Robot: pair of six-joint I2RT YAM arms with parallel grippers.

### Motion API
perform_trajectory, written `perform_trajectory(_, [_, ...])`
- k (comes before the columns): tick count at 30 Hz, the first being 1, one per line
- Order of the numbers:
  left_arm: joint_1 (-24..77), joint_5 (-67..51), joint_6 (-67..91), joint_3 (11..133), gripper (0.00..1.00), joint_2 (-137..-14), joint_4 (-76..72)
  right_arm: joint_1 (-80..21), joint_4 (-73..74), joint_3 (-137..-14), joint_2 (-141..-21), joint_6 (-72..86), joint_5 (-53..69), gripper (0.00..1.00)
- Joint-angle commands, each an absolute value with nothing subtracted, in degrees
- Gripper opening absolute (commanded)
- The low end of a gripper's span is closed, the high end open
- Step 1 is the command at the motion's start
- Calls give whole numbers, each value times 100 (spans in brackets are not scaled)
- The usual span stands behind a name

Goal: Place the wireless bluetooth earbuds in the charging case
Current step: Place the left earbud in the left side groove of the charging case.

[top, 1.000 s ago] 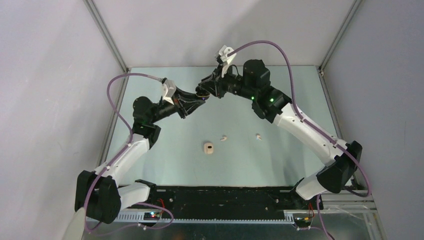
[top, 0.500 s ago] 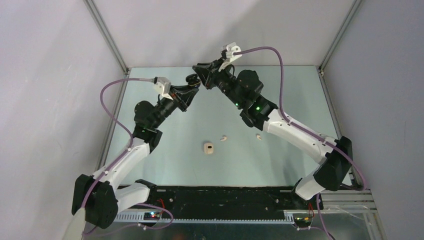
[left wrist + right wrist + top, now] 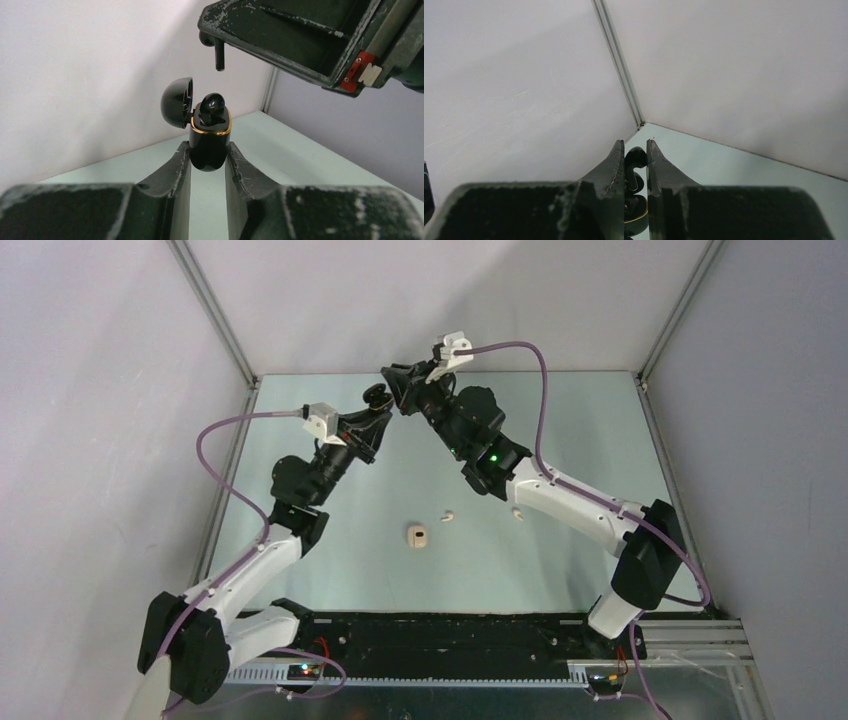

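Note:
My left gripper [image 3: 207, 150] is shut on a black charging case [image 3: 210, 145] with a gold rim, held upright in the air. Its lid [image 3: 176, 102] is open and one black earbud [image 3: 212, 106] sits in it. My right gripper [image 3: 635, 145] is shut on the second black earbud [image 3: 635, 159], just above and to the right of the case [image 3: 638, 216]. That earbud's stem [image 3: 219, 56] hangs down from the right fingers. In the top view the left gripper [image 3: 374, 400] and the right gripper [image 3: 392, 378] meet near the back wall. Two cream-white earbuds [image 3: 448, 514] [image 3: 517, 512] lie on the table.
A cream-white charging case [image 3: 417, 536] lies mid-table, left of the white earbuds. The back wall and its corner post [image 3: 621, 70] are close behind the grippers. The side walls bound the pale green table [image 3: 560, 420].
Both grippers have risen and shifted left toward the back wall. The right gripper with its earbud now stands close over the open black case in the left gripper.

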State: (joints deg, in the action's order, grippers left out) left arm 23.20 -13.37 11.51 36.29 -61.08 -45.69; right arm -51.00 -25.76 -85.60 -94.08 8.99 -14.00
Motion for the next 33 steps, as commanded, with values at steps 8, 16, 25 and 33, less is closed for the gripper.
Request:
perform_trajectory(8, [2549, -343, 1557, 3884, 0, -6144, -4826, -5300, -3365, -8618, -9439, 579, -1549, 0])
perform_trajectory(16, [2559, -692, 1714, 3941, 0, -6223, -4814, -5322, -3187, -8625, -9393, 443, -1130, 0])
perform_trajectory(25, [2472, -1791, 1870, 3925, 0, -6165, -4825, -5295, -3099, -8416, -9311, 374, -644, 0])
perform_trajectory(33, [2225, -1963, 2445, 4183, 0, -6253, -4792, -5265, -3518, -8131, -9190, 279, -257, 0])
